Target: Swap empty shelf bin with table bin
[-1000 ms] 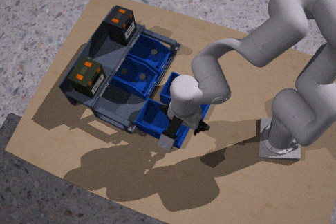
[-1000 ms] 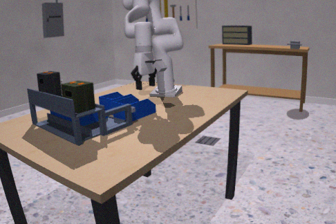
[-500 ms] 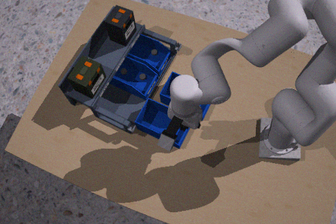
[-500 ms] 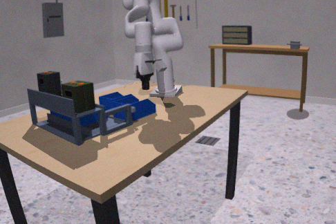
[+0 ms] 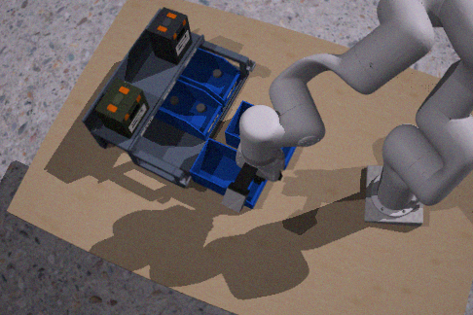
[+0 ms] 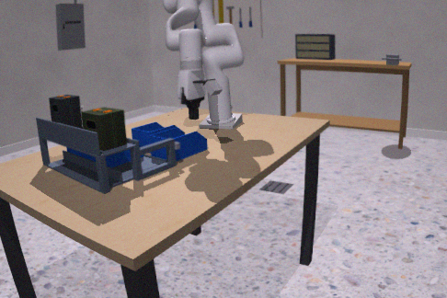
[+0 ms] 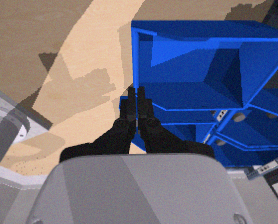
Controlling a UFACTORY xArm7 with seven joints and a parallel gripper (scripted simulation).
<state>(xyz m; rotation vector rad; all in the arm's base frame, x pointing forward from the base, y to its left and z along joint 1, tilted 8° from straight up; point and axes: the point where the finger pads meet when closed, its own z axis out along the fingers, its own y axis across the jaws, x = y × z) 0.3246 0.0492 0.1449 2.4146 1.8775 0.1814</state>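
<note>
The arm (image 5: 389, 57) rises from its base, folds over at the elbow and reaches down, its wrist (image 5: 260, 132) pointing straight at the desk. The gripper (image 7: 136, 107) hangs low, its two black fingers drawn together with barely a slit between them, pinching nothing
</note>
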